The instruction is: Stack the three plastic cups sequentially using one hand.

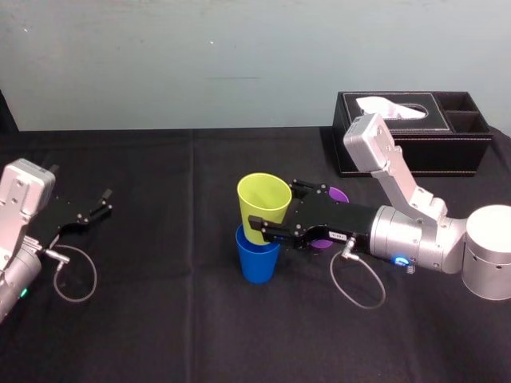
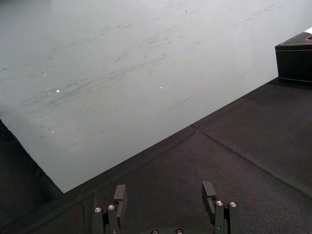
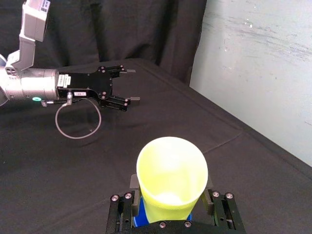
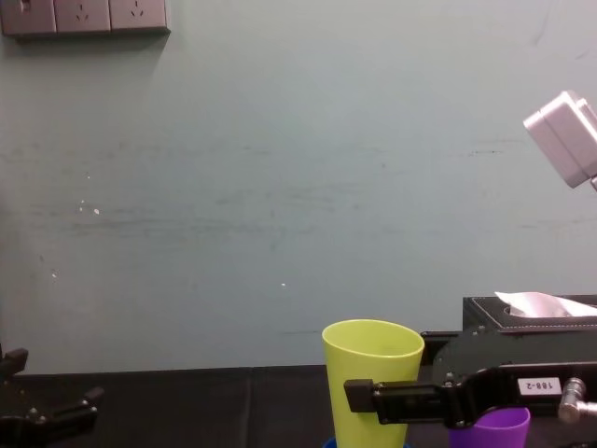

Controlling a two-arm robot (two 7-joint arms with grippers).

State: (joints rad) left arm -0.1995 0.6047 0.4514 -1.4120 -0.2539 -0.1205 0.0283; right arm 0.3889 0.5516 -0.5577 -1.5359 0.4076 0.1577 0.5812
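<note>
My right gripper (image 1: 271, 211) is shut on the lower part of the yellow-green cup (image 1: 263, 203), one finger on each side. This cup leans slightly, and its base sits in the mouth of the blue cup (image 1: 257, 263), which stands upright on the black cloth. In the right wrist view the yellow-green cup (image 3: 170, 175) opens upward between the fingers, with a bit of the blue cup (image 3: 140, 214) below it. The purple cup (image 1: 337, 194) stands behind the right gripper, mostly hidden by it; its top (image 4: 490, 429) shows in the chest view. My left gripper (image 1: 102, 203) rests open at the far left.
A black tissue box (image 1: 411, 132) stands at the back right, behind the right arm. A pale wall closes off the table's far edge. Cable loops hang from both wrists.
</note>
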